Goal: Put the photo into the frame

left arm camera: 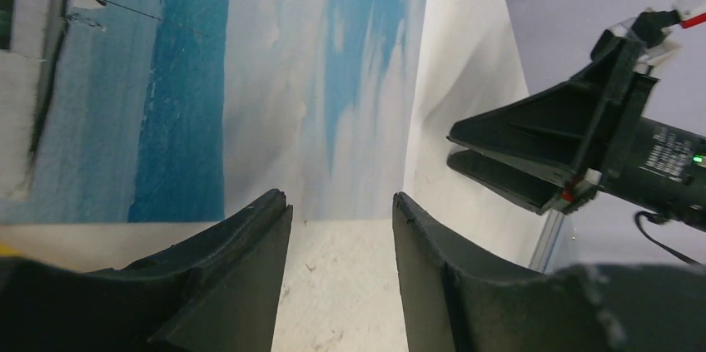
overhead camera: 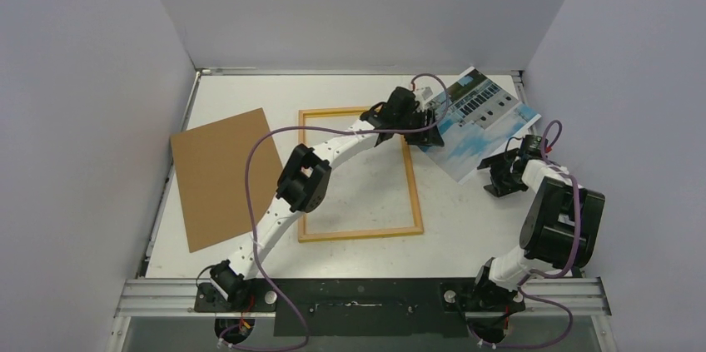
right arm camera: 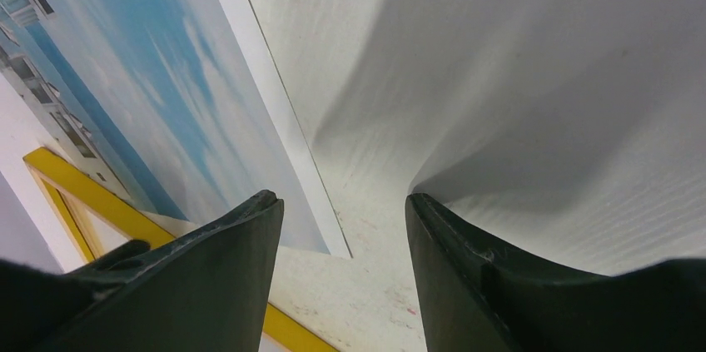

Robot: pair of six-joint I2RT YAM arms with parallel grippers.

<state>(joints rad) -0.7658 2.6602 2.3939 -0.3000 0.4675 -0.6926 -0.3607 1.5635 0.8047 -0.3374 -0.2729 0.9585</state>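
The photo [overhead camera: 487, 119], a white building under blue sky, lies flat at the back right of the table, turned at an angle. The frame [overhead camera: 360, 235] lies flat in the middle, with bare table inside it. My left gripper [overhead camera: 433, 134] is at the photo's left edge. In the left wrist view it [left arm camera: 341, 202] stands open, only table between the fingers, the photo [left arm camera: 250, 77] edge just past the tips. My right gripper [overhead camera: 489, 171] is at the photo's near corner. It [right arm camera: 343, 202] is open too, that photo [right arm camera: 166, 102] corner just ahead of the tips and a yellow frame [right arm camera: 83, 194] rail at left.
A plain brown backing board [overhead camera: 223, 176] lies left of the frame. White walls [overhead camera: 599, 77] close in the table on the left, back and right, and the photo sits close to the right wall. The right gripper [left arm camera: 549, 152] shows in the left wrist view.
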